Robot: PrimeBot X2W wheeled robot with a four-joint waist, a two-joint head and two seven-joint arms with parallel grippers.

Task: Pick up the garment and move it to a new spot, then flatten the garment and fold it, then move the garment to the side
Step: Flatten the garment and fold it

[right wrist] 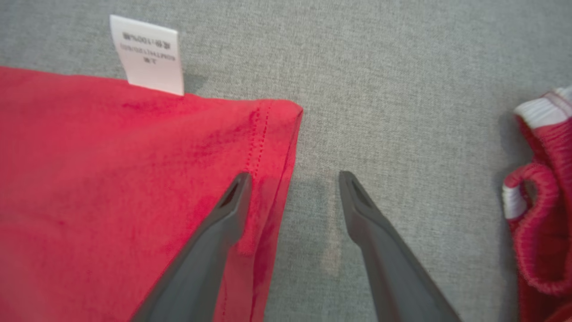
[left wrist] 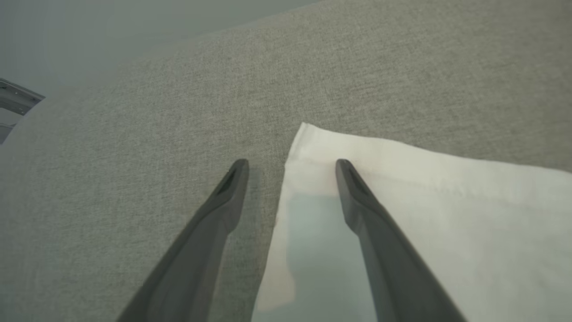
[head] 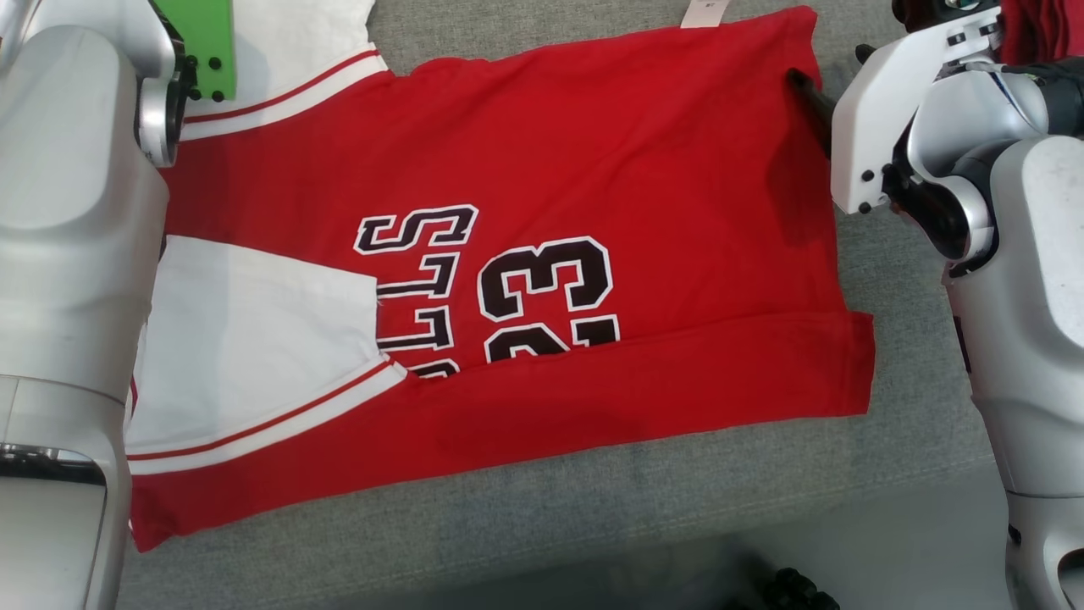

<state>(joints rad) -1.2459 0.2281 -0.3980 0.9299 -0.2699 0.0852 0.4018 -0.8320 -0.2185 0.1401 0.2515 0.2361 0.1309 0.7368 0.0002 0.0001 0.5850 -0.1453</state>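
Mostly flat red jersey (head: 593, 169)

Head view: bare grey surface (head: 550, 542) runs wide along the bottom below the jersey (head: 593, 152); a narrower strip lies at the right between its hem and the right arm (head: 1033, 339). The left arm (head: 68, 254) blocks the left edge. Right wrist view: open surface between the jersey's corner and a second garment (right wrist: 543, 223) at the right edge. Left wrist view: upper left is free; the sleeve (left wrist: 447, 223) covers the lower right.
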